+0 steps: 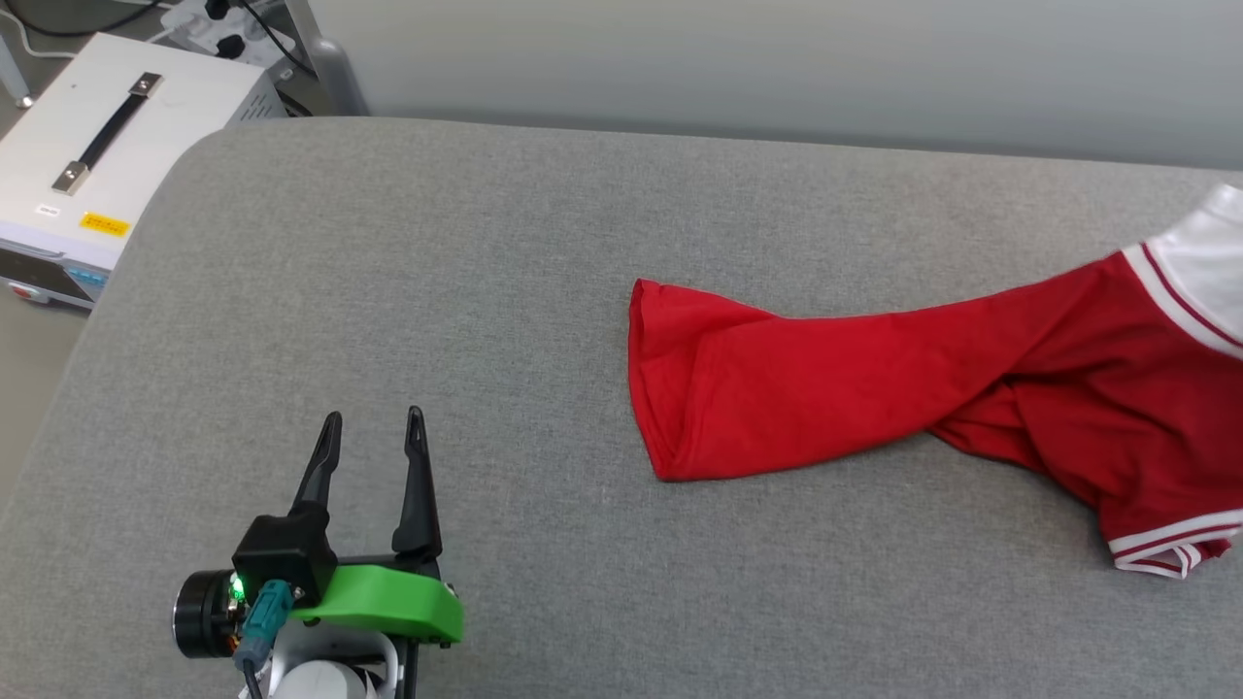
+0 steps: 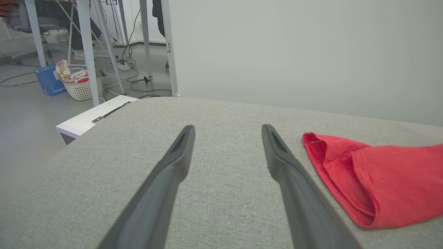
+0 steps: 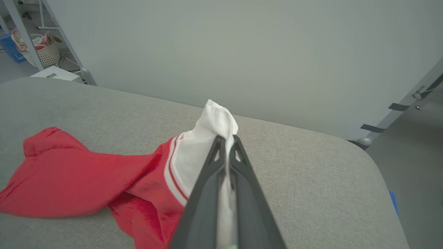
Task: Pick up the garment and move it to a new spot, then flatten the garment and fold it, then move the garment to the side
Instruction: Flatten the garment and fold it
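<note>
Right tool (image 3: 226,139) pinches garment (image 1: 825,388) by white sleeve; left tool (image 1: 374,417) gapes empty, apart.

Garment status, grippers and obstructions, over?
Left gripper open, empty. Right gripper shut on white sleeve. Garment stretched across grey cushion, unfolded. Nothing in its way.

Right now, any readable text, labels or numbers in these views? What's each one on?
No text can be quoted; nothing reads cleanly.
Yellow sticker on the white case: dark print, too small to read.
Small white label on the same case: too small to read.
Blue box on the floor, left wrist view: white lettering, blurred.
Red garment: no print on the parts showing.
</note>
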Robot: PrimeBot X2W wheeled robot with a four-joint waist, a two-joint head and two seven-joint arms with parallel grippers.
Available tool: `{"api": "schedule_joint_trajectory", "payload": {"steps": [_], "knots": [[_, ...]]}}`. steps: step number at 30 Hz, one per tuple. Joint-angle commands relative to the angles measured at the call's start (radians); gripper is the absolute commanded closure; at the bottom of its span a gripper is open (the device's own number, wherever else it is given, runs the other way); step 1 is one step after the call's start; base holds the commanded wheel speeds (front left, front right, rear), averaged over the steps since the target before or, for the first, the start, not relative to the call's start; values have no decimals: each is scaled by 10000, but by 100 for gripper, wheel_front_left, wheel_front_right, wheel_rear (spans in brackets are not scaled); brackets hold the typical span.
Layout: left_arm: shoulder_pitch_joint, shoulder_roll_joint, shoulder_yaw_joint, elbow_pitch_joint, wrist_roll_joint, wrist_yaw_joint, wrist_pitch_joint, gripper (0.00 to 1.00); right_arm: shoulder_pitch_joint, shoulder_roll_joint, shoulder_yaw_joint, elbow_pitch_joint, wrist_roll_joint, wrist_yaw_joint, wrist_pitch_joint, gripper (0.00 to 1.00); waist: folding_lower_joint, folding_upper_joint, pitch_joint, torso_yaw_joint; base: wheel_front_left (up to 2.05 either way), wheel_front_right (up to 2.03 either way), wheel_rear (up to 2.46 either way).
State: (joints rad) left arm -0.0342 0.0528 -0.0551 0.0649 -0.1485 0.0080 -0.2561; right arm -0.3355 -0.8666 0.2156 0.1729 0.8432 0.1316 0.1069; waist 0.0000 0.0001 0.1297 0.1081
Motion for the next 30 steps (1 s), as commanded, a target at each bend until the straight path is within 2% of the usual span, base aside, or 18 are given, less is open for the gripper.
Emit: {"api": "schedule_joint_trajectory", "payload": {"steps": [1,7,13,17,22,23,27,30], "knots": [[117,-26,54,1,78,-21,-57,0,-266,160,33,-424,-170,-9,32,100,0,-1,-161,82,0,0,0],[136,-26,45,-1,39,-34,-57,0,-1145,1121,968,-2273,-895,-9,673,100,0,-1,-237,322,0,0,0],[68,-26,39,-25,-9,-12,-57,0,-2356,2419,3272,-2687,-1359,-9,1203,100,0,-1,-118,649,0,0,0],[27,-26,38,-38,-76,37,-57,0,-3050,3050,5106,-2031,-1449,-9,1143,100,0,-1,22,863,0,0,0],[-73,-26,47,-63,-175,98,-57,0,-3464,3979,7132,-798,-826,-9,887,100,0,-1,313,1106,0,0,0],[-167,-26,31,-86,-241,144,-57,0,-3684,4344,8304,81,-628,-9,796,100,0,-1,515,1204,0,0,0],[-258,-26,-20,-102,-325,222,-57,0,-3747,4781,9638,1320,-78,-9,879,100,0,-1,773,1278,0,0,0],[-324,-26,-58,-104,-374,261,-57,0,-3795,5053,10248,2226,165,-9,951,100,0,-1,932,1292,0,0,0]]}}
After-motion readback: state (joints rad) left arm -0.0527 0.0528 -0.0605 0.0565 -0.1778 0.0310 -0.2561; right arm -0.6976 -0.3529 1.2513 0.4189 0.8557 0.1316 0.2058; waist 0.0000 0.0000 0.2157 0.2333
